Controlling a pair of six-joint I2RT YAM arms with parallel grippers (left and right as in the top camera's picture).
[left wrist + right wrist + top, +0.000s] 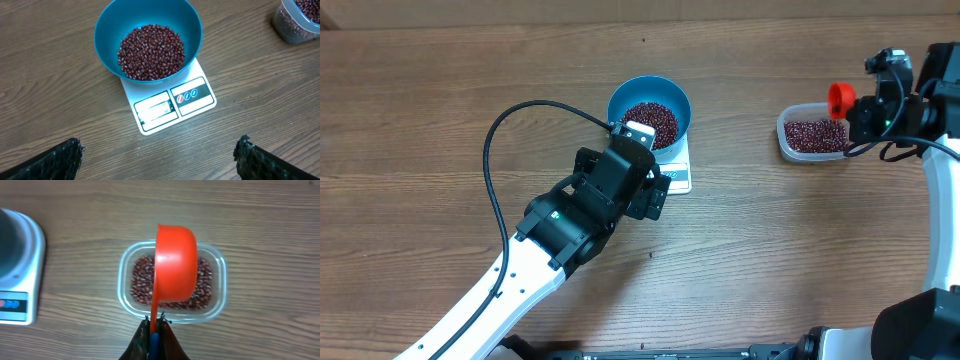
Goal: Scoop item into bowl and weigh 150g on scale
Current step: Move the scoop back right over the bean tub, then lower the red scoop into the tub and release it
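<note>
The blue bowl (650,108) (148,37) rests on the white scale (672,173) (172,102) and holds a heap of red-brown beans (151,51). My left gripper (159,152) hovers just in front of the scale, jaws wide open and empty. More beans (172,282) fill a clear tub (812,133) (171,282) at the right. My right gripper (154,322) (855,110) is shut on the handle of the red scoop (174,262) (840,98), which hangs above the tub. The scale's display is too faint to read.
A black cable (505,130) loops from the left arm across the wooden table (440,110). The left arm's body (570,215) covers the table to the front left of the scale. The tub stands well right of the scale.
</note>
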